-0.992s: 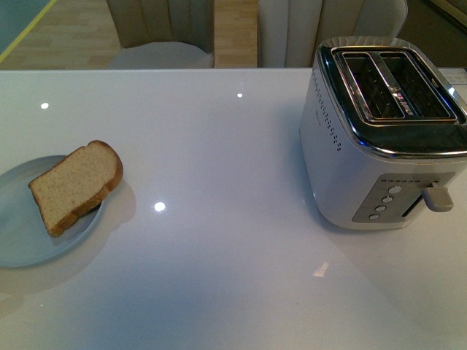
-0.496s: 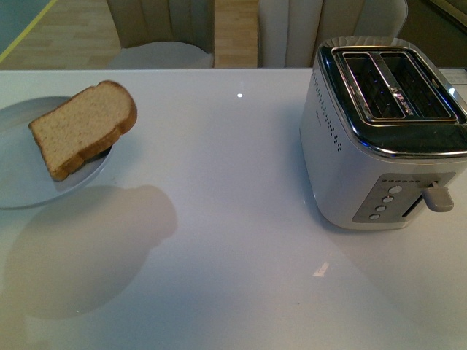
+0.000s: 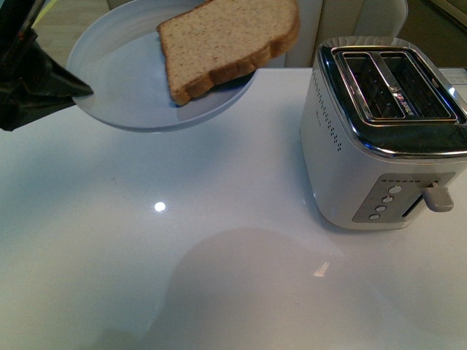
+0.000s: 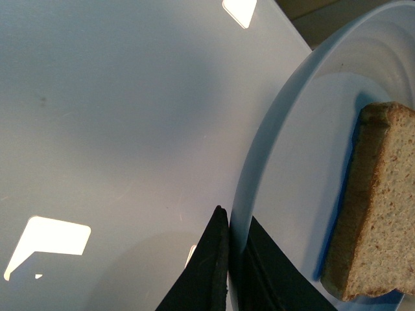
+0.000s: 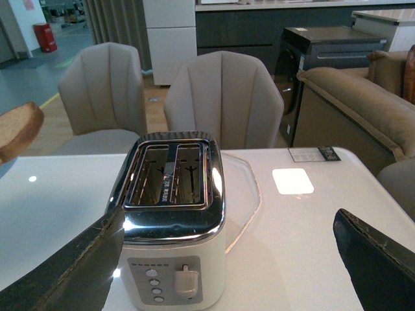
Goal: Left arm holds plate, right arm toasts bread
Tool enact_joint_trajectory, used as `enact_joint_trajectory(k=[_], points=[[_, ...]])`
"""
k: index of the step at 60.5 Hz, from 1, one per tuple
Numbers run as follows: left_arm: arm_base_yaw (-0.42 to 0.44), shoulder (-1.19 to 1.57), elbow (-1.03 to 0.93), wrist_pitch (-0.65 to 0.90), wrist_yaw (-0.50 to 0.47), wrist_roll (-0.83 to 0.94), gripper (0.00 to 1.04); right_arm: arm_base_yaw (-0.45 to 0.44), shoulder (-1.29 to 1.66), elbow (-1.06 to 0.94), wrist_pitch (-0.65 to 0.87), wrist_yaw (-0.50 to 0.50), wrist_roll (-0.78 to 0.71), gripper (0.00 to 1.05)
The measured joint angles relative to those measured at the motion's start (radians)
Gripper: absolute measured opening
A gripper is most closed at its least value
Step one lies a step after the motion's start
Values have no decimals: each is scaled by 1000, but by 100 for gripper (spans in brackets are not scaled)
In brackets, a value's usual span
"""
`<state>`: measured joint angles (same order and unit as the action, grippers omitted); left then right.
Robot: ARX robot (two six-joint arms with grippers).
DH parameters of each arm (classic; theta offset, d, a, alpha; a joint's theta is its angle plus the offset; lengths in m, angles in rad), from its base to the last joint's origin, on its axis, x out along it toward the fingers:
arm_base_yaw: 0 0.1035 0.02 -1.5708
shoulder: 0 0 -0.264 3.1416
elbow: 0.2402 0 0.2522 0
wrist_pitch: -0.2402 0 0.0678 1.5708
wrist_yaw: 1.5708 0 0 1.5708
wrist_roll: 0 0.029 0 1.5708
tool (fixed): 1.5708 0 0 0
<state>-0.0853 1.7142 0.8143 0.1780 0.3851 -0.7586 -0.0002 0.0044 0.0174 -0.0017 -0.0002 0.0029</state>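
Wholemeal tan bread slice (image 3: 230,40) rides the round pale blue-grey plate (image 3: 124,73), rim clamped in my left pincer (image 4: 232,227) near the silver toaster (image 3: 387,138), so my spread, empty right pincer (image 5: 228,217) can reach it.

Left claw (image 3: 86,91) high, pinching the plate (image 3: 124,80) — right claw (image 5: 228,217) spread wide.

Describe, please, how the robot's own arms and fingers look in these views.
The left arm is bulky and black, tapering to a pointed wedge; the left fingers are thin, flat and black. The right fingers are broad black blades with pale, scuffed edges.
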Motion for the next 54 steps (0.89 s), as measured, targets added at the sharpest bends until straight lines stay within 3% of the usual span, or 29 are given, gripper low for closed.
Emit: enact_joint_trajectory(k=[21,26,30,43,54], points=[[-114,-25,44,-42,-12,-29,3,0,5,3,-6,1,10,96],[-128,-27,45,-51,-18,-32,3,-20,190,125,-321,-28,233,96],[-142,-32,45,-54,-17,-34,3,-40,252,134,-368,-59,333,96],[-167,-40,46,-57,-18,-40,3,-113,439,156,-151,-138,391,96],[-190,-43,46,-61,-19,-47,3,-99,694,241,87,-206,438,96]])
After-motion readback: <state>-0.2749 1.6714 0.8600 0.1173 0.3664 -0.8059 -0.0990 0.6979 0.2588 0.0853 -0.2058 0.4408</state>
